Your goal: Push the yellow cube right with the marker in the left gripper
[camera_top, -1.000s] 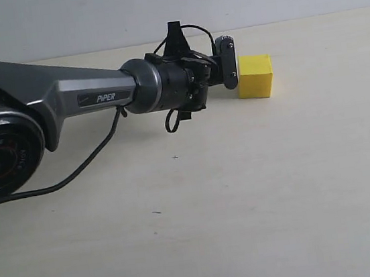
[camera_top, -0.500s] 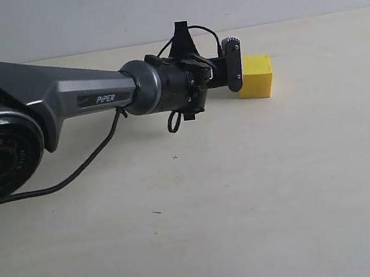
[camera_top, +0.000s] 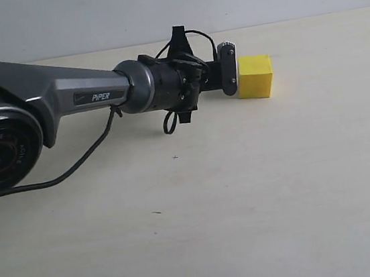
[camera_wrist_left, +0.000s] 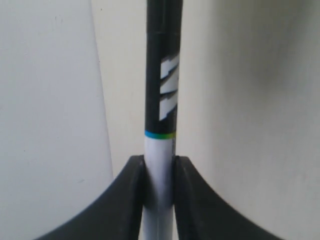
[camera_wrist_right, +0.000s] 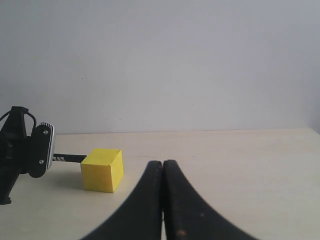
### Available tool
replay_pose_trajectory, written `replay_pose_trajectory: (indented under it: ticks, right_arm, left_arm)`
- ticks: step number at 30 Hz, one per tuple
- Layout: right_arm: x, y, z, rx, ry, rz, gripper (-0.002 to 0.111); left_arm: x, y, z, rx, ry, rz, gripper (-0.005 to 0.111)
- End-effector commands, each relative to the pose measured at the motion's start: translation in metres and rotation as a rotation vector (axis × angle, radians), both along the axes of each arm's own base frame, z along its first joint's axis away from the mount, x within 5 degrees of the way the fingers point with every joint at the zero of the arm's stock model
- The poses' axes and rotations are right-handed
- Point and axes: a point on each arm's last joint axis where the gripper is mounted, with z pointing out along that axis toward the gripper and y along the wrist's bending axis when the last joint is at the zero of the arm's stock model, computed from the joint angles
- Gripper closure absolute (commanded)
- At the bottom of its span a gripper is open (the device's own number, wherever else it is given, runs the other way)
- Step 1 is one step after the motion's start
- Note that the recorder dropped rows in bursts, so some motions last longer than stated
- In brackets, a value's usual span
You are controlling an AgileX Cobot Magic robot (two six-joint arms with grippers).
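Plainly, we find the small matte yellow cube (camera_top: 256,76) on the pale tabletop (camera_top: 247,205), just right of our black left end effector (camera_top: 228,69), which is clamped on the slim black-and-white marker (camera_wrist_left: 161,90). The marker's long axis points right at the cube; contact is unclear. The right end effector (camera_wrist_right: 162,166), jaws together, is farther off.

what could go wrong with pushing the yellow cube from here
1. In the right wrist view, the marker lines up with the yellow cube near its top edge, not mid-face, so the cube may twist or tip rather than slide straight.
2. The left pincer clamps only the white barrel, with the long black cap sticking out ahead. Push force could make the marker slip back or swing in the grip.
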Motion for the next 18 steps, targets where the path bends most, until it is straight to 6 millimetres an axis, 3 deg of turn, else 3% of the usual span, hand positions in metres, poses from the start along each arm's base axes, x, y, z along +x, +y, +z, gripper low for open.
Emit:
replay_pose_trajectory:
  ticks: [1, 5, 8, 18]
  right_arm:
    - [0.0, 0.0, -0.001, -0.002, -0.007, -0.005, 0.108]
    - [0.0, 0.0, -0.001, -0.002, -0.007, -0.005, 0.108]
    - [0.0, 0.0, -0.001, -0.002, -0.007, -0.005, 0.108]
    - [0.0, 0.0, -0.001, -0.002, -0.007, -0.005, 0.108]
  left_arm:
    - [-0.004, -0.004, -0.003, -0.004, 0.01, -0.007, 0.107]
    - [-0.024, -0.031, 0.0, 0.006, -0.022, -0.122, 0.107]
    - [-0.024, -0.039, 0.006, -0.061, -0.017, -0.12, 0.107]
    - [-0.018, -0.026, 0.008, -0.033, -0.014, 0.026, 0.107]
